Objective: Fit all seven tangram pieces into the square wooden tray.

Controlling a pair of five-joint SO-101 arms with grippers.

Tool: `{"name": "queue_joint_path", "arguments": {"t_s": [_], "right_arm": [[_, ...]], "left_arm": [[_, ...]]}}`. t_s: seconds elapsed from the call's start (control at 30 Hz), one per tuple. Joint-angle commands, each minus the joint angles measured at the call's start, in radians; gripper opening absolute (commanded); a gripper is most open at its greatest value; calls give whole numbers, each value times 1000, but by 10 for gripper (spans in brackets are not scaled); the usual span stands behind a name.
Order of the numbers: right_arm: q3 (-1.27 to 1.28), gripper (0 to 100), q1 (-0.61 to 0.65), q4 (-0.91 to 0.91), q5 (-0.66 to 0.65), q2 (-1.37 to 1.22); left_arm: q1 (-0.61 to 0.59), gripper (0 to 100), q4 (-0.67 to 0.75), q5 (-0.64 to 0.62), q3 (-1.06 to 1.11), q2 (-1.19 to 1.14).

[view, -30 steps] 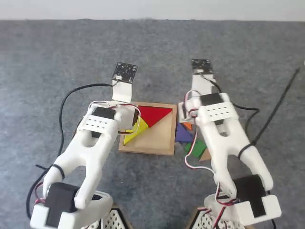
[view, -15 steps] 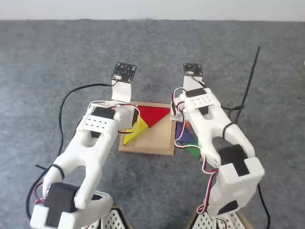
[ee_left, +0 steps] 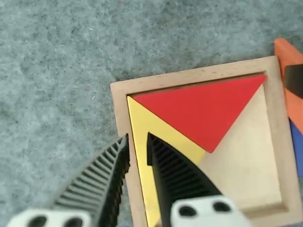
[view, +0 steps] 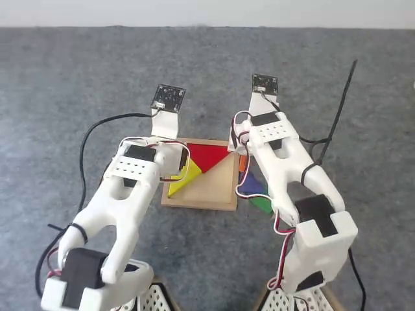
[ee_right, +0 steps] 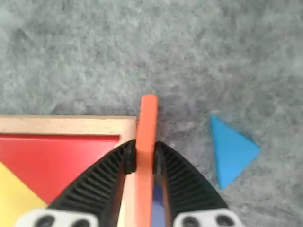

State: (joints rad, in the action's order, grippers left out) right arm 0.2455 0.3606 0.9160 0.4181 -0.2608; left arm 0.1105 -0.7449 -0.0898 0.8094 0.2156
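Grey carpet [view: 58,78] open beyond tray [view: 194,202]; orange piece [ee_right: 146,127] upright at its rim.

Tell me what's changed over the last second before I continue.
The right gripper swung sideways from over the loose pieces to the far right corner of the tray, shut on the orange piece held on edge. The left gripper, red triangle and yellow triangle stayed put.
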Motion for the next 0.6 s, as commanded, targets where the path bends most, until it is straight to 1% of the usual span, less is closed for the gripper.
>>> {"name": "queue_joint_path", "arguments": {"t_s": [0.0,0.07,0.1,0.17,0.4,0.57], "right_arm": [[-52,39,8,-12,12,8],[-52,29,5,-8,12,10],[-57,9,4,7,12,12],[-64,9,-2,33,12,19],[-169,6,-10,223,11,28],[-160,6,-8,340,-31,145]], "left_arm": [[-6,69,-8,8,-42,12],[-6,69,-8,8,-42,12],[-6,69,-8,8,-42,12],[-6,69,-8,8,-42,12],[-6,69,-8,9,-42,12],[-8,69,-9,9,-42,14]]}}
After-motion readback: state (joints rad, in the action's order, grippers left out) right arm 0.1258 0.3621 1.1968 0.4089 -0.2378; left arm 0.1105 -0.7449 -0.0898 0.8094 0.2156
